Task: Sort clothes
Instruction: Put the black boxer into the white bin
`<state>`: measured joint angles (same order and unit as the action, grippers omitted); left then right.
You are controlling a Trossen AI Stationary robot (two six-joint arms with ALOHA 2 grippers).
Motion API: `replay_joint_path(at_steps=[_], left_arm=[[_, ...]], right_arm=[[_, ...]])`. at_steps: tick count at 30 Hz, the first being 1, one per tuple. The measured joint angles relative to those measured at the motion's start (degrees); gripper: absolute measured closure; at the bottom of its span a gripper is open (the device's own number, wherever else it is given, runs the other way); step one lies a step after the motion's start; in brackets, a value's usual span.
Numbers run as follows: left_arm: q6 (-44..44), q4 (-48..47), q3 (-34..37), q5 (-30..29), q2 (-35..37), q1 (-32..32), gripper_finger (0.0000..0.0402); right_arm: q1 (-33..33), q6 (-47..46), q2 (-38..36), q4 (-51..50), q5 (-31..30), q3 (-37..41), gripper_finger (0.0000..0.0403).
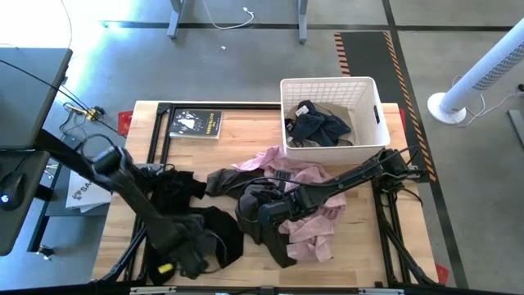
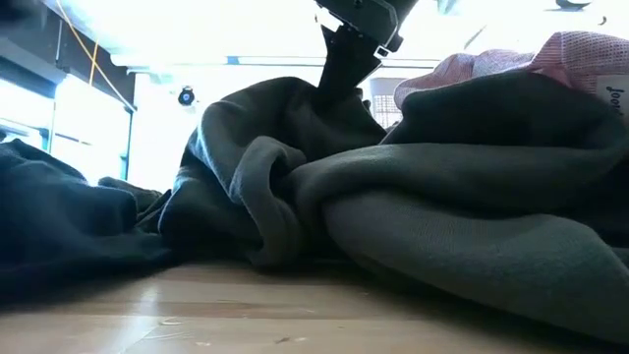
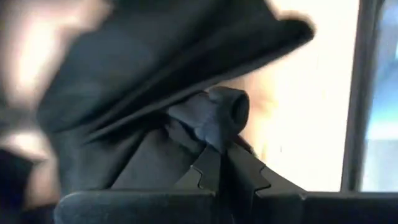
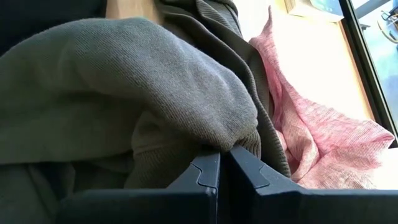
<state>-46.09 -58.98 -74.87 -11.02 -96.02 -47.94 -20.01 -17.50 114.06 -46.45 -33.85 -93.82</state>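
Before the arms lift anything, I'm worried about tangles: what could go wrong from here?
The right gripper is shut on the olive garment, which lies against the pink garment; lifting may drag the pink one along.

The left gripper is shut on the black garment near the table's front edge; a loose part could slide off.

The basket already holds dark clothes, so a bulky drop may hang over its rim.

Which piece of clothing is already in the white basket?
The dark navy garment is the one. It lies bunched inside the white basket, while the pink, grey-olive and black garments lie on the table.
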Motion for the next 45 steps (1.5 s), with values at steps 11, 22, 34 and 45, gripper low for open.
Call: replay_joint_path(at_steps=[11,22,34,45], left_arm=[[-0.3,0.9,-7.1,-38.8,25.7,-4.5,0.0399],[44.3,31.2,-7.1,-55.5,33.9,-5.3,0.0400],[49.4,33.1,-7.1,-55.6,29.4,-3.3,0.0401],[49.3,33.1,-7.1,-49.7,25.1,2.1,0.0401]], right_arm=[[-1.0,1.1,0.0,0.4,-0.3,0.0,0.0398],[-3.4,7.2,-5.7,1.7,-5.4,-0.2,0.0395],[-2.0,18.3,-13.8,17.4,2.6,-0.3,0.0282],[1.5,25.0,-4.4,46.3,19.4,-0.3,0.0135]])
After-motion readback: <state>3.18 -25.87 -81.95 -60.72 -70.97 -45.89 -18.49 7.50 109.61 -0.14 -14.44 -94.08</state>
